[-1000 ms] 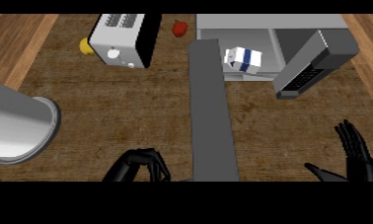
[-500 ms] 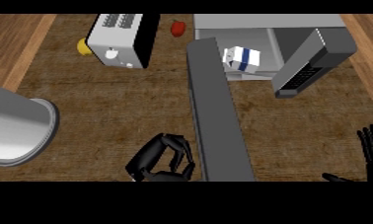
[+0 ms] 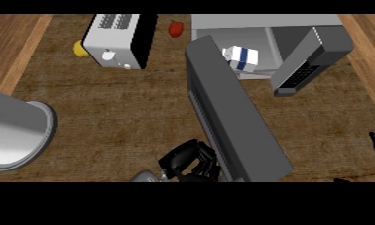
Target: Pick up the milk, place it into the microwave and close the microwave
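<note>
The white milk carton with a blue band point(image 3: 242, 58) lies inside the open cavity of the grey microwave point(image 3: 264, 22) at the top right. No hand touches the carton. The microwave's long grey door point(image 3: 234, 115) is hinged at the left of the cavity and juts toward the lower edge, partly swung in. My left hand point(image 3: 187, 161) rests against the door's near left face at the bottom centre, fingers relaxed and holding nothing. Of my right hand point(image 3: 371, 139) only a dark fingertip pointing up shows at the right edge, and a bit of the thumb at the bottom edge.
A white and black toaster point(image 3: 121, 40) stands at the top left, with a yellow object point(image 3: 81, 48) beside it and a red one point(image 3: 176, 28) to its right. A large grey round vessel point(image 3: 22, 130) sits at the left edge. Wooden strips border the counter's sides.
The door's near end has swung rightward toward the microwave. My left hand has moved up and right against it. My right hand has slid off toward the right edge.
</note>
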You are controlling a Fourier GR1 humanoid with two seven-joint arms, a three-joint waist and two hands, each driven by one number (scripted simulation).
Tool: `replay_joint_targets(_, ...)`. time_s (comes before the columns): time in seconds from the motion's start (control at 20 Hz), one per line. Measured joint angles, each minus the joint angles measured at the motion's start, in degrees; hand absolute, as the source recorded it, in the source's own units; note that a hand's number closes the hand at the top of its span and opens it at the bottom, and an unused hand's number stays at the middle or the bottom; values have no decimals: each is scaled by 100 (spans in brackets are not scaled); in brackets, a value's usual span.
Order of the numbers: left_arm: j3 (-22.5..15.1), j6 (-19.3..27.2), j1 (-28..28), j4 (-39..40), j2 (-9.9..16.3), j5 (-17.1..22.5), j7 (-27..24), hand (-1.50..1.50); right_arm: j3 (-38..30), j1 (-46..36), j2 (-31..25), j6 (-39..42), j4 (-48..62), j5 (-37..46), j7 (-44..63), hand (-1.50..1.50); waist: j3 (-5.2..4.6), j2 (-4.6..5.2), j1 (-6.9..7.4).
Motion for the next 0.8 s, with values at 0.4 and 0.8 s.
replay_joint_targets(0.4,-1075,1203,-653,404,90,1053,-395,150,266,-45,-3,199,-569,-161,118,-150,-12,44,-211)
replay_joint_targets(0.8,-1629,2190,-1273,469,143,2016,-332,150,525,-238,-25,298,-1175,-349,413,-150,-23,96,-534)
